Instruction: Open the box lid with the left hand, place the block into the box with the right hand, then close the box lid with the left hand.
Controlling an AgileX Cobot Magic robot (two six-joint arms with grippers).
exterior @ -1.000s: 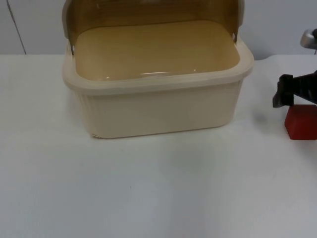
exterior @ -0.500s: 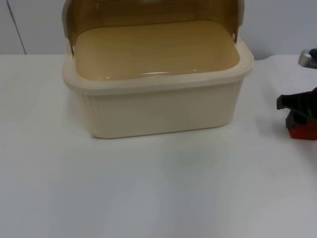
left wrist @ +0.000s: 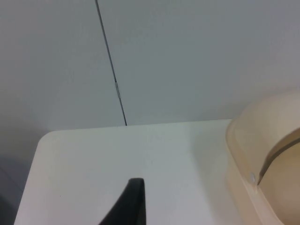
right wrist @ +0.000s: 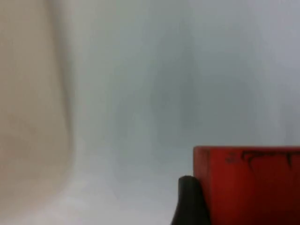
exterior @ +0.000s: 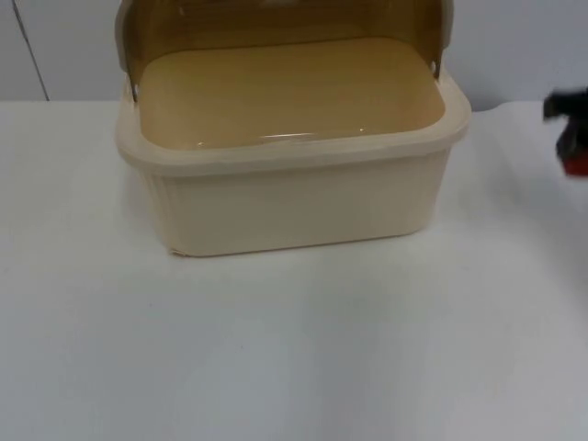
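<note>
Block of red material with square faces [right wrist: 248,183] sits clamped in the right pincer [exterior: 571,138], lifted off the white counter [exterior: 294,349] near the counter's right edge, about level with the box's rim. In the top view just a sliver of red [exterior: 577,165] peeks out below the black fingers. In the right wrist view a black fingertip [right wrist: 190,201] presses flat against the block's side, with the counter blurred beneath and a pale beige wall of the box [right wrist: 33,93] off to one side. The block is well apart from the box, not yet over its opening.

The cream ribbed plastic box [exterior: 294,197] stands toward the counter's back edge, close to the grey partition wall [exterior: 514,46]. Its translucent brown lid [exterior: 276,28] is swung up and back, leaving the interior open to view.

The left pincer [left wrist: 129,206] waits over the counter's back left corner, beside the box's rounded corner [left wrist: 262,159]; I cannot tell whether it is open or closed. A thin dark seam [left wrist: 112,70] runs down the partition wall behind that corner.
</note>
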